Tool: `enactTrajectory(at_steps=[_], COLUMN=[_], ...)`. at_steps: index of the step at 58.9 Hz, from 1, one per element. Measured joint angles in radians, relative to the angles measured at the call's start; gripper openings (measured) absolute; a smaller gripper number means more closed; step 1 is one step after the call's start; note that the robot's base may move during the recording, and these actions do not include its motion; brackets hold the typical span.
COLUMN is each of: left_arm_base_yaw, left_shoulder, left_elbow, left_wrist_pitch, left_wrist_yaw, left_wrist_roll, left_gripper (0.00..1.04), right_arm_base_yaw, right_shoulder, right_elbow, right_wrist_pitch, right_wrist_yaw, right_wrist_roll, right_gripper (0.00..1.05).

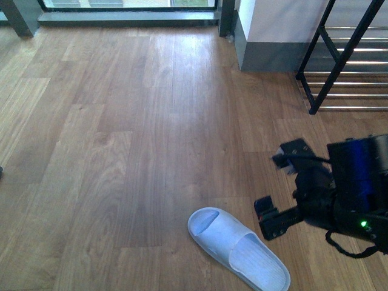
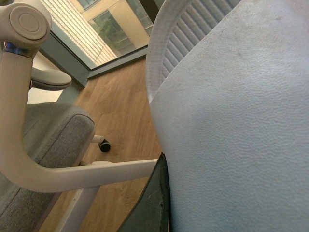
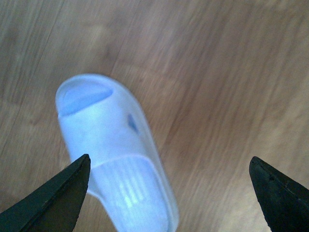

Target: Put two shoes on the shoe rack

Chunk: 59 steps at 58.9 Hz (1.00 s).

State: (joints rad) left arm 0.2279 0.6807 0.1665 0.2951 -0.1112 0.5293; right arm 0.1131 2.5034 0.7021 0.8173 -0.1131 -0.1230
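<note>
Nearest: pale blue open-toe rubber slide (image 1: pixel 236 250) lay flat on wood plank floor (image 1: pixel 121 121), toe pointing away from robot. Right gripper (image 1: pixel 280 185) hovered just beside and above it, black fingers spread wide, holding nothing. Left gripper (image 2: pixel 158 195) clamped second pale blue slide (image 2: pixel 231 121), which filled wrist view; only one dark finger showed. Grey-cushioned white-framed chair (image 2: pixel 43 140) stood behind. Farthest, right: black-framed chrome-bar shoe rack (image 1: pixel 339 60).

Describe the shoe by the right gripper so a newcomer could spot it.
Look at the wooden floor, low in the front view, just left of the open right gripper. The pale blue slide lies there alone: open-toed, one broad strap, no laces.
</note>
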Motion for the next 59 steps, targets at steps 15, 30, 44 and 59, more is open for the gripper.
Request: enactTrajectory(at_steps=[15, 30, 44, 59], left_arm_base_yaw=[0.0, 0.0, 0.0, 0.0], left_shoulder=[0.0, 0.0, 0.0, 0.0], left_elbow=[0.0, 0.0, 0.0, 0.0], left_wrist_pitch=[0.0, 0.0, 0.0, 0.0], left_wrist_yaw=[0.0, 0.0, 0.0, 0.0], left_wrist_roll=[0.0, 0.0, 0.0, 0.0], left_gripper=[0.02, 0.02, 0.02, 0.02], right_arm_base_yaw=[0.01, -0.01, -0.024, -0.018], right_shoulder=[0.2, 0.283, 0.342, 0.403], right_elbow=[0.093, 0.181, 0.248, 0.327], right_wrist_pitch=[-0.01, -0.015, -0.027, -0.025], right_wrist_yaw=[0.006, 0.004, 0.0, -0.014], right_wrist_roll=[-0.066, -0.117, -0.121, -0.108], right_gripper=[0.95, 0.95, 0.95, 0.95])
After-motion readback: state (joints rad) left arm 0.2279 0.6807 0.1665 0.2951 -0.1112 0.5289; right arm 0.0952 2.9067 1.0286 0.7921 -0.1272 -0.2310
